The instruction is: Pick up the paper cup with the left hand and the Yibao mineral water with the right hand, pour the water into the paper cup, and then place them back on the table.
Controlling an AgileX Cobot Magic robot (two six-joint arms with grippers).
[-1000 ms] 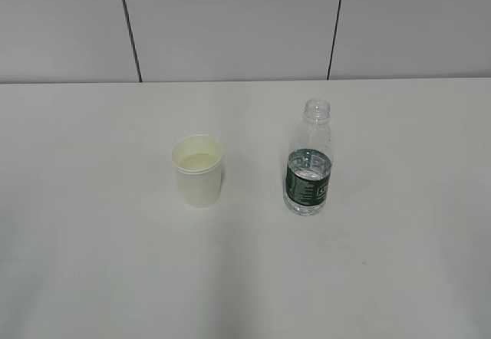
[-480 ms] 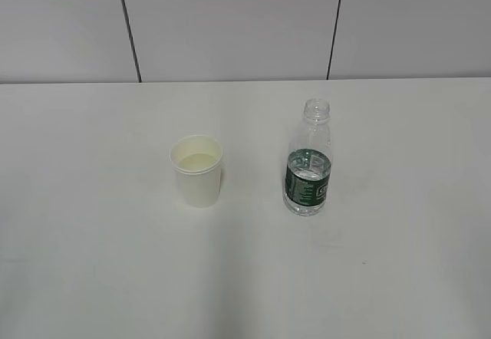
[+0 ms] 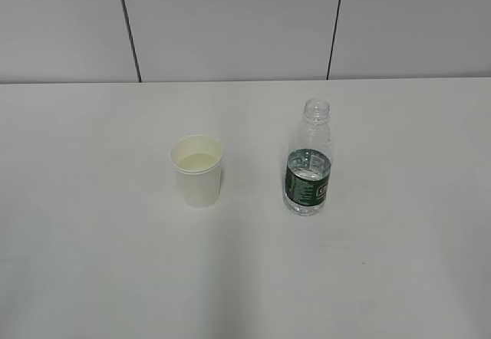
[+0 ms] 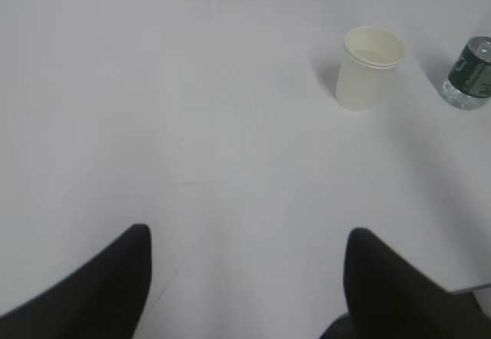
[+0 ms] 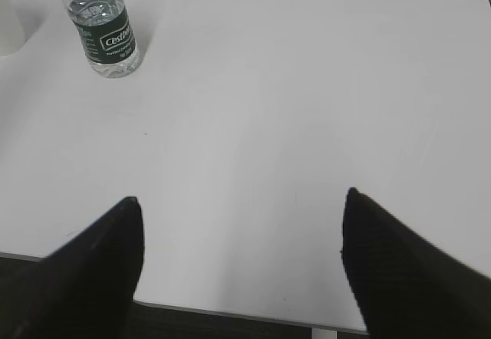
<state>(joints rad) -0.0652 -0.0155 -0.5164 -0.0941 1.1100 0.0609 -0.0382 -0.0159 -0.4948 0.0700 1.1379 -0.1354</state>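
The paper cup [image 3: 198, 170] stands upright on the white table [image 3: 92, 224], left of the Yibao mineral water bottle [image 3: 309, 162], which stands upright, uncapped, with water low inside. The cup holds some liquid. Neither arm shows in the exterior view. In the left wrist view the cup [image 4: 370, 67] is far ahead to the right and the bottle [image 4: 469, 78] is at the right edge; my left gripper [image 4: 245, 235] is open and empty. In the right wrist view the bottle [image 5: 103, 32] is far ahead to the left; my right gripper [image 5: 242, 197] is open and empty above the table's near edge.
A grey panelled wall [image 3: 230, 24] rises behind the table. The table's front edge [image 5: 230, 312] shows in the right wrist view, with dark floor beyond it.
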